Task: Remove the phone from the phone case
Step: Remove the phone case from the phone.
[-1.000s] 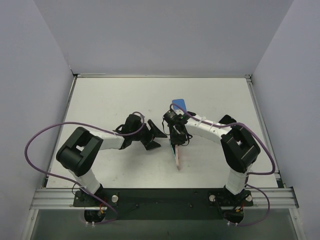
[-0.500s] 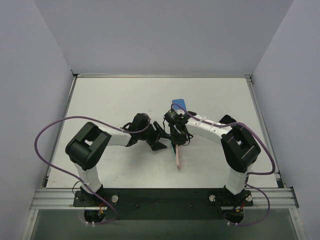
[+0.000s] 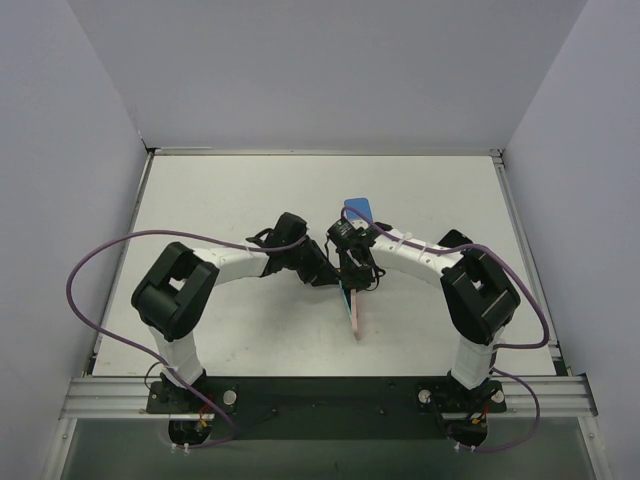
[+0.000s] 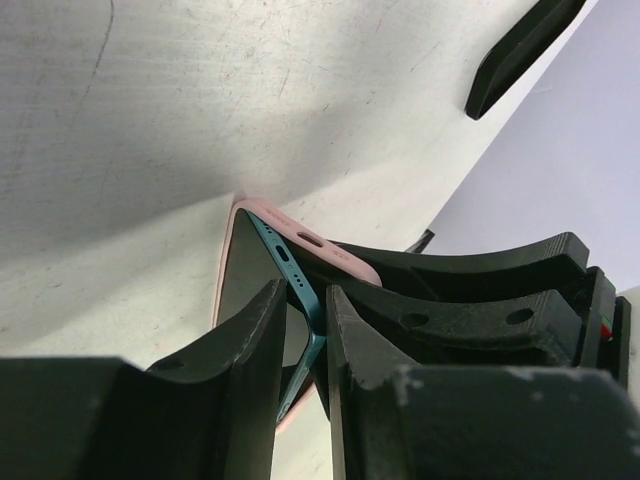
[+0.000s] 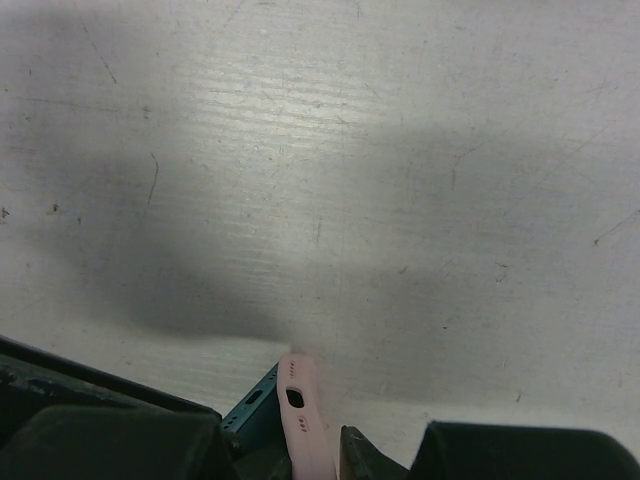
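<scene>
The phone, teal-edged with a dark screen, stands on edge in its pink case at the table's middle. Its corner is lifted out of the case. My left gripper has come in from the left, and its narrow jaws are shut on that freed teal corner. From above, the left gripper sits right next to the right gripper. My right gripper is shut on the pink case, with the phone beside it. The case's lower end sticks out toward the near edge.
A flat blue shape shows just behind the right wrist; I cannot tell what it is. Grey walls close the table on the left, back and right. Purple cables loop off both arms.
My left gripper has moved right up to the phone, and its jaws have narrowed from wide open onto the teal corner. The right arm and case have stayed still.
</scene>
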